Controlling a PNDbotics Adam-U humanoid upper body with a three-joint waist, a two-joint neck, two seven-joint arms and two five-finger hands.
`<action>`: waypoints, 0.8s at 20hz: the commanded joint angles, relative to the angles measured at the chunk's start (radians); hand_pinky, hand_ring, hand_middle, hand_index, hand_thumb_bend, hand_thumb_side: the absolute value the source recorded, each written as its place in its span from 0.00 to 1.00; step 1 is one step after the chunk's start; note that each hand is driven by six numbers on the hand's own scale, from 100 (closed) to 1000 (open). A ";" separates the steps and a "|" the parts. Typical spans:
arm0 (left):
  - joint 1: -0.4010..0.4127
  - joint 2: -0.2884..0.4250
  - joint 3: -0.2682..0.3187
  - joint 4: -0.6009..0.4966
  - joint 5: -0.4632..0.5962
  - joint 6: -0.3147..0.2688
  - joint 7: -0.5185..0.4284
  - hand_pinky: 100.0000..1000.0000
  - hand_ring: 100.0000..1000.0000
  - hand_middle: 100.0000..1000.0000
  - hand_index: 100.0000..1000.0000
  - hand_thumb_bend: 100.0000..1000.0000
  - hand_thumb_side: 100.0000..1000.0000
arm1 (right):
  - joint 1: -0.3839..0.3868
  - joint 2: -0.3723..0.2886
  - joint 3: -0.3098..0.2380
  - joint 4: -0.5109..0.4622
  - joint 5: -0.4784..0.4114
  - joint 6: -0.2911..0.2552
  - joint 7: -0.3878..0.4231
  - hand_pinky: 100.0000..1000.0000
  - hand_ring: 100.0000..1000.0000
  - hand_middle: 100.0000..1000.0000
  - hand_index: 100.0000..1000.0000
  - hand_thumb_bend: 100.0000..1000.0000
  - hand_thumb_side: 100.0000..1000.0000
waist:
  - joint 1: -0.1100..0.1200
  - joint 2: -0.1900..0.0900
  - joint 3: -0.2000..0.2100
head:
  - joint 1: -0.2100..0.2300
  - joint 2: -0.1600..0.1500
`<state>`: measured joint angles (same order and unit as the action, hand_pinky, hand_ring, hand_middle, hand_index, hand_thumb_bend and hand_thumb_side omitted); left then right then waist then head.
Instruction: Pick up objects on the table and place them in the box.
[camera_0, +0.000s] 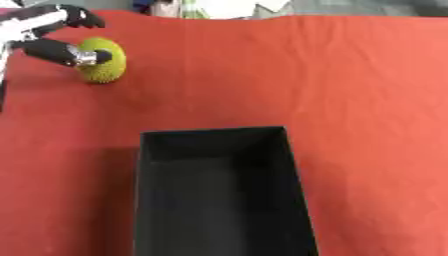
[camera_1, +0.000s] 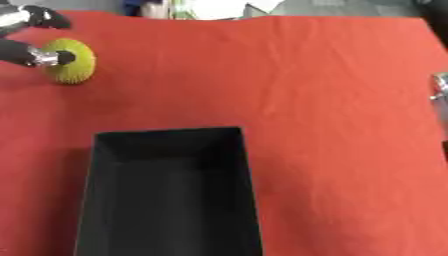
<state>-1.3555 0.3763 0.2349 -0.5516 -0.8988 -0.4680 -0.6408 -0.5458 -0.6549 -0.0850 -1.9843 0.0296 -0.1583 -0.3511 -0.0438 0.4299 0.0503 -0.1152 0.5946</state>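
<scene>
I can read no brand, label or writing anywhere, neither on the box nor on the ball.

My left hand (camera_0: 54, 35) comes in at the upper left corner with most of its arm cut off by the frame edge. One dark finger (camera_0: 83, 18) reaches out above the ball, and another finger or the thumb, silver at its tip, lies across the ball's face. The digits stand spread at the yellow-green spiky ball (camera_0: 107, 62), though I cannot make out the contact clearly because the hand covers that side. The ball sits at the far left of the table, well apart from the box.

The black box (camera_0: 219, 145) stands open at the near middle, and its near end is cut off by the bottom edge. Its inside is dark and I see nothing in it.

Of my right hand I see only a silver sliver (camera_1: 440, 86) at the right edge of the right eye view; I cannot tell how its fingers stand.

A red cloth (camera_0: 350, 90), lightly creased, covers the table. Beyond its far edge lies blurred clutter (camera_0: 210, 7) in pale and green colours.
</scene>
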 joint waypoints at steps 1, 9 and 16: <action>-0.015 0.025 0.003 -0.013 -0.036 -0.253 -0.266 1.00 0.94 0.89 0.88 0.48 0.50 | -0.015 -0.015 -0.002 -0.016 -0.008 0.003 -0.001 0.70 0.80 0.57 0.74 0.00 0.40 | 0.002 -0.020 -0.003 | 0.004 -0.018; -0.002 0.030 0.023 -0.031 -0.153 -0.224 -0.266 1.00 0.95 0.88 0.90 0.63 0.39 | -0.013 -0.014 0.000 -0.016 -0.014 0.005 0.000 0.70 0.80 0.57 0.73 0.00 0.40 | -0.001 -0.010 -0.004 | 0.003 -0.013; 0.001 0.028 0.047 -0.056 -0.224 -0.174 -0.220 0.90 0.80 0.73 0.86 0.54 0.00 | -0.010 -0.012 0.003 -0.016 -0.019 0.009 0.001 0.70 0.80 0.56 0.73 0.00 0.43 | -0.002 -0.009 -0.001 | 0.005 -0.007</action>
<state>-1.3425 0.3777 0.2749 -0.5925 -1.1065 -0.4447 -0.6641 -0.5458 -0.6520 -0.0775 -1.9843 0.0153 -0.1527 -0.3482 -0.0453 0.4431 0.0491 -0.1124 0.5887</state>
